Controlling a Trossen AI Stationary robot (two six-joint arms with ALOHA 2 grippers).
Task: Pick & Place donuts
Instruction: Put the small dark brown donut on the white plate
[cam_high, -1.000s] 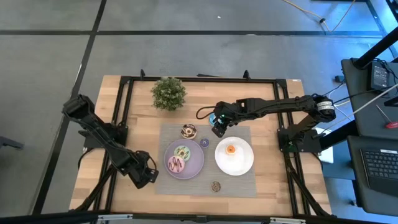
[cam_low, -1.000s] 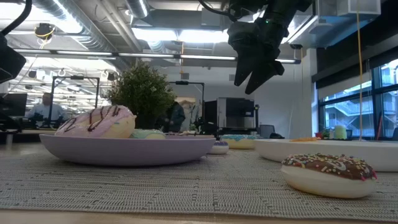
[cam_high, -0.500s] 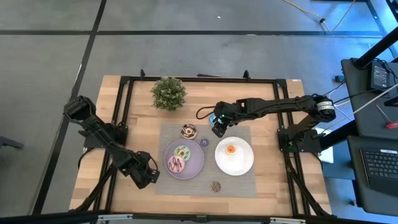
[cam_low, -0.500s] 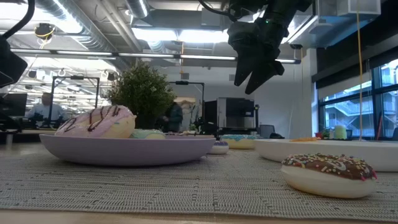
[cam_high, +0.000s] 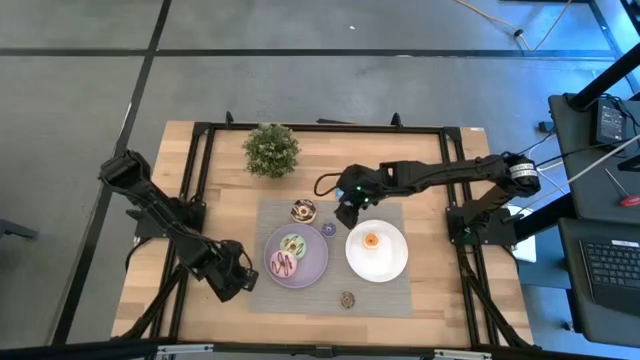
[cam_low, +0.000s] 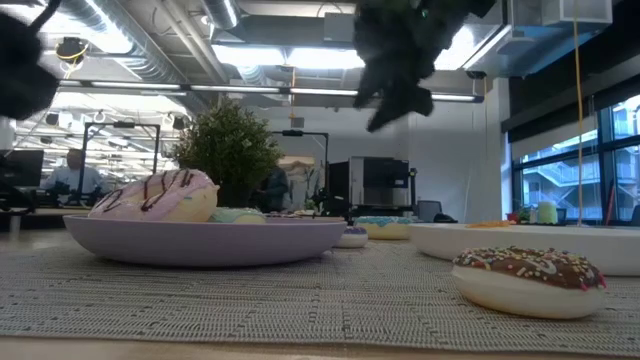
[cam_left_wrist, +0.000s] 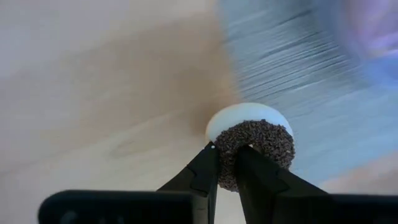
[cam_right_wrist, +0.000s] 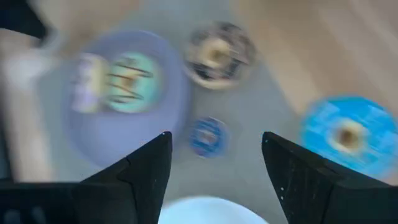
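Observation:
My left gripper (cam_high: 232, 283) is at the near left, over bare wood beside the mat, shut on a dark brown sprinkled donut (cam_left_wrist: 252, 140) with a white underside. My right gripper (cam_high: 347, 212) hangs open above the mat's far part, holding nothing. Below it lie a chocolate-white donut (cam_high: 303, 211), a small blue-purple donut (cam_high: 329, 229) and a blue donut (cam_right_wrist: 348, 134). The lilac plate (cam_high: 312, 270) carries a green donut (cam_high: 292, 244) and a pink donut (cam_high: 283, 265). An orange donut (cam_high: 371, 240) sits on the white plate (cam_high: 390, 265). Another sprinkled brown donut (cam_high: 347, 299) lies on the mat's near edge. My left gripper pinches the ring of the dark brown donut at the side nearest the wrist (cam_left_wrist: 227, 167). One finger (cam_left_wrist: 205, 171) is on the outer rim and the other (cam_left_wrist: 249, 168) reaches to the hole. The fingers come steeply from above. Whether the donut is clear of the wood cannot be told.
A green potted plant (cam_high: 271, 150) stands at the far left of the table. The grey mat (cam_high: 400, 295) covers the middle, with bare wood on both sides. Black frame rails (cam_high: 195, 160) run along the table's edges.
My right gripper has swung a little toward the table's left and tipped at the wrist, staying open; it is blurred in the low view. My left arm has shifted slightly at the near left.

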